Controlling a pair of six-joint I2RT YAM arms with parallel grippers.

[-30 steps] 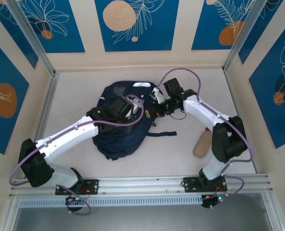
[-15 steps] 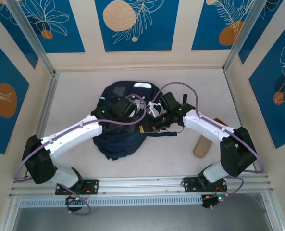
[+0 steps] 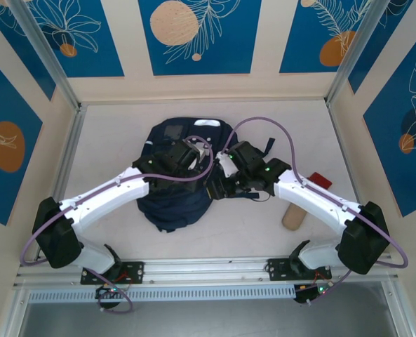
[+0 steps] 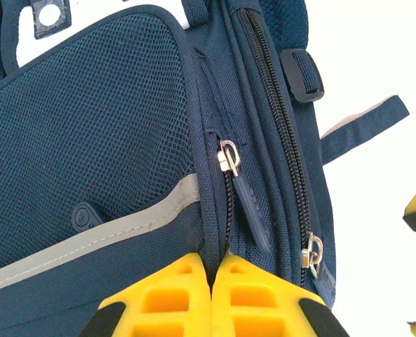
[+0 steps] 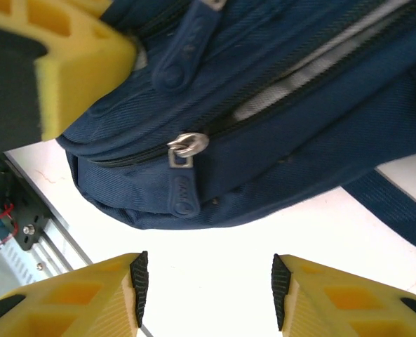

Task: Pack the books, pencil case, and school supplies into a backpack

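Your right gripper (image 5: pixel 206 281) has swung in beside the backpack (image 3: pixel 171 207) lying mid-table, and its jaws now stand apart just below a zipper pull (image 5: pixel 182 184), gripping nothing. Your left gripper (image 4: pixel 211 270) stays pressed together, seemingly pinching a backpack seam.

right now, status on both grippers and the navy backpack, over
Left gripper shut, pinching a seam of the large dark navy fabric backpack. Right gripper open, empty, facing a navy zipper pull. Nothing blocking the pull.
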